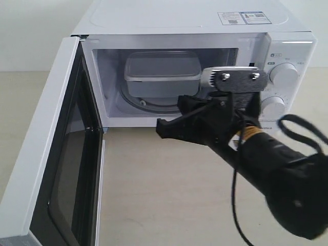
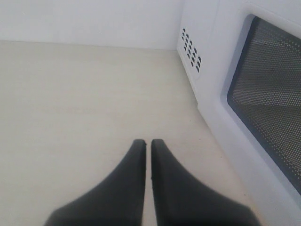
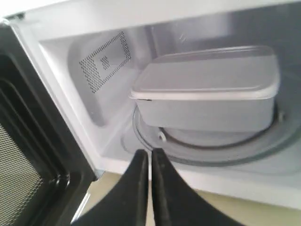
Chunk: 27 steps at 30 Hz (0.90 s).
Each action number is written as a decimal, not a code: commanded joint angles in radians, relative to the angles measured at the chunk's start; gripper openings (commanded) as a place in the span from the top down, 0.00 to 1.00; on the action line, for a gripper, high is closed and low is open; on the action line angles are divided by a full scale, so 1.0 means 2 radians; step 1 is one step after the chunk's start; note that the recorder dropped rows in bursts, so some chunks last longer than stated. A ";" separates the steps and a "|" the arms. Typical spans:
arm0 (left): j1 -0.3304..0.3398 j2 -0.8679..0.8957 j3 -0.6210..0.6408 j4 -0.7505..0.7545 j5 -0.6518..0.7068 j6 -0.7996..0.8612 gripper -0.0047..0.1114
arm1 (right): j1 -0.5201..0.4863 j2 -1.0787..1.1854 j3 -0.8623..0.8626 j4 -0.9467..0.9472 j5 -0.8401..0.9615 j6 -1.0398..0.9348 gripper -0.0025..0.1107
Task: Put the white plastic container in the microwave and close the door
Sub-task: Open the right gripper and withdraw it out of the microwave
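Container: the white plastic container point(image 1: 162, 74) sits upright, lid on, inside the microwave point(image 1: 195, 20), on the glass turntable point(image 3: 211, 146).
Microwave position: toward the far edge of the bench point(image 1: 169, 189).
Door: the door point(image 1: 46, 154) stands wide open, hinged at the cavity's left and swung out toward the bench's near-left corner.
Right end effector point(image 1: 163, 126): closed, holding nothing, just in front of the cavity mouth.
Left end effector point(image 2: 148, 143): its 2 fingers are pressed together and empty, low over bare bench beside the door's outer face.
Step in hand (judged): the container is placed; the door is not yet closed.
Method advised: clear the right arm from the door's arc first. Then push the outer face near its free edge, follow the swing, and press until it latches.
Risk: a hard push may slide the microwave.
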 commanded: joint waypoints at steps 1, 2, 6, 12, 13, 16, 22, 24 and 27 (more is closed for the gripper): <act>0.001 -0.001 0.002 0.002 0.000 -0.004 0.92 | 0.002 -0.107 0.046 0.006 0.085 0.000 0.98; 0.001 -0.001 0.002 0.002 0.000 -0.004 0.92 | 0.002 -0.121 0.049 0.006 0.098 0.000 0.98; 0.001 -0.001 0.002 0.002 0.000 -0.004 0.92 | 0.002 -0.169 0.050 0.006 0.104 0.000 0.98; 0.001 -0.001 0.002 0.002 0.000 -0.004 0.92 | 0.002 -0.197 0.050 0.006 0.075 0.000 0.98; 0.001 -0.001 0.002 0.002 0.000 -0.004 0.92 | 0.002 -0.198 0.050 0.006 0.069 0.000 0.98; 0.001 -0.001 0.002 0.002 0.000 -0.004 0.92 | 0.002 -0.199 0.050 0.006 0.067 0.000 0.98; 0.001 -0.001 0.002 0.002 0.000 -0.004 0.92 | -0.019 -0.251 0.050 0.024 0.124 -0.073 0.98; 0.001 -0.001 0.002 0.002 0.000 -0.004 0.92 | -0.047 -0.301 0.050 0.024 0.201 -0.106 0.98; 0.001 -0.001 0.002 0.002 0.000 -0.004 0.92 | -0.123 -0.388 0.050 0.023 0.331 -0.149 0.98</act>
